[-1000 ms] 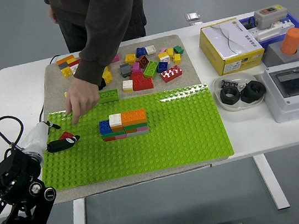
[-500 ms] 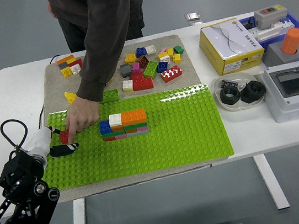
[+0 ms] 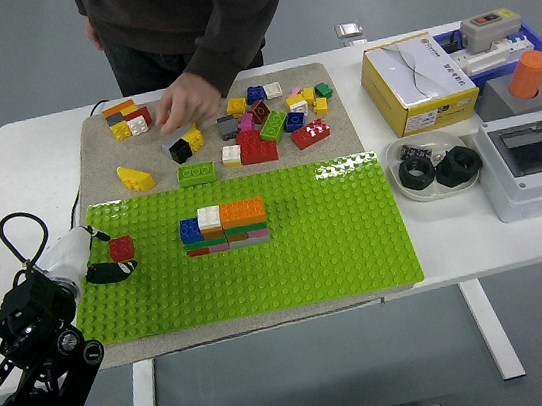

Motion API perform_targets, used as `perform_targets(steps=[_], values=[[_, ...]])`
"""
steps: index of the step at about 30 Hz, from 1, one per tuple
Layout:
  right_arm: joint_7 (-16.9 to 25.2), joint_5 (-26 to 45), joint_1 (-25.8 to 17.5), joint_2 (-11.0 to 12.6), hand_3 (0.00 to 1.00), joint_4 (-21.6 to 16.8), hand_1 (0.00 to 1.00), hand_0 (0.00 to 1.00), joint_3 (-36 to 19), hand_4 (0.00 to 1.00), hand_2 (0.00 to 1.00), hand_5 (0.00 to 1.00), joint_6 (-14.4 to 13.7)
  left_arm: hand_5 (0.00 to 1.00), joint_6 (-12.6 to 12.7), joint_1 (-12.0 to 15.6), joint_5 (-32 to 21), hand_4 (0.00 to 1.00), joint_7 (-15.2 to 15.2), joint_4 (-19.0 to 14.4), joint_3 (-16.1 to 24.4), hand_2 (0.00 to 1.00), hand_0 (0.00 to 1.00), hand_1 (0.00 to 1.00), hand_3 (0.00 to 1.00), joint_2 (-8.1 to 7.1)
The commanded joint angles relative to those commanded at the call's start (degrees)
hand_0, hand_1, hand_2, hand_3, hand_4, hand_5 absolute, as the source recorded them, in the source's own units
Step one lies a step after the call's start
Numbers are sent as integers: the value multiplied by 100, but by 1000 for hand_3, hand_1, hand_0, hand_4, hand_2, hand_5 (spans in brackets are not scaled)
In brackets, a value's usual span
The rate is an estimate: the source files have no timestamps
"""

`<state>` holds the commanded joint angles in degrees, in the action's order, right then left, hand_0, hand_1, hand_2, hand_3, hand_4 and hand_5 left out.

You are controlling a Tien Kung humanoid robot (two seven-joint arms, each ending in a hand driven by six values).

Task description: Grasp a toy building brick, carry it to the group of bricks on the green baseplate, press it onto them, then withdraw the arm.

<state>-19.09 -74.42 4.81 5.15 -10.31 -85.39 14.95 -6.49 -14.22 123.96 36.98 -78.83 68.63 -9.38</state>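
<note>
A small red brick (image 3: 122, 248) sits on the left part of the green baseplate (image 3: 337, 244). My left hand (image 3: 112, 272) lies low on the plate just in front of and left of that brick, its black fingers (image 3: 119, 270) flat and holding nothing. The group of bricks (image 3: 224, 226), blue, white and orange on top, stands right of the red brick, a short gap away. Loose bricks (image 3: 260, 124) are scattered on the beige mat behind the plate. A person's hand (image 3: 186, 104) hovers over the mat's left bricks.
A green brick (image 3: 196, 173) and a yellow piece (image 3: 135, 178) lie near the baseplate's far edge. At the right stand a yellow box (image 3: 416, 82), a white dish with black parts (image 3: 436, 170) and a grey electrical box (image 3: 538, 160).
The person's hand, which had been at the red brick by my left hand, has drawn back to the loose bricks. The red brick now stands alone on the plate.
</note>
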Motion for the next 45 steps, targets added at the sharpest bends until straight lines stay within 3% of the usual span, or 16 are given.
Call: perform_targets(steps=[1,2,7,8,10,14,17,21,26,45], values=[[-2,-6,1,-1,845,0,673,725,-1,633,727,998,1,310,-6,-28,-26,839,0,-20,-75,984,998,998,745,-110],[-4,-9,2,-1,843,0,673,726,1,633,728,998,2,114,-13,-43,-49,742,-7,-34,-122,998,998,998,732,-185],[-3,21,15,-3,843,0,673,726,34,633,728,998,4,114,-79,-83,-289,742,-573,-138,-360,998,998,998,732,-709],[0,41,18,-1,843,0,673,726,46,633,729,998,3,19,-123,-89,-406,750,-776,-170,-400,998,998,998,784,-880],[3,63,23,0,843,0,673,726,60,633,729,998,2,19,-173,-106,-555,750,-1024,-189,-444,998,998,998,784,-1075],[-1,78,42,0,843,0,673,726,82,633,729,998,9,19,-173,-215,-975,750,-1603,-158,-648,998,998,998,784,-1417],[-9,76,60,-4,843,0,673,727,98,631,731,998,18,2,-170,-320,-1185,743,-2043,-92,-834,998,998,998,787,-1567],[-10,86,74,-4,843,0,674,725,114,631,730,998,20,2,-203,-402,-1258,736,-2453,1,-927,998,998,998,793,-1597],[-6,86,85,-2,843,0,674,725,119,631,730,998,20,2,-216,-442,-1254,736,-2591,160,-859,998,998,998,793,-1446],[-1,76,104,1,842,0,675,726,123,630,732,998,27,2,-288,-502,-1191,756,-2537,701,-640,998,998,998,785,-1224]])
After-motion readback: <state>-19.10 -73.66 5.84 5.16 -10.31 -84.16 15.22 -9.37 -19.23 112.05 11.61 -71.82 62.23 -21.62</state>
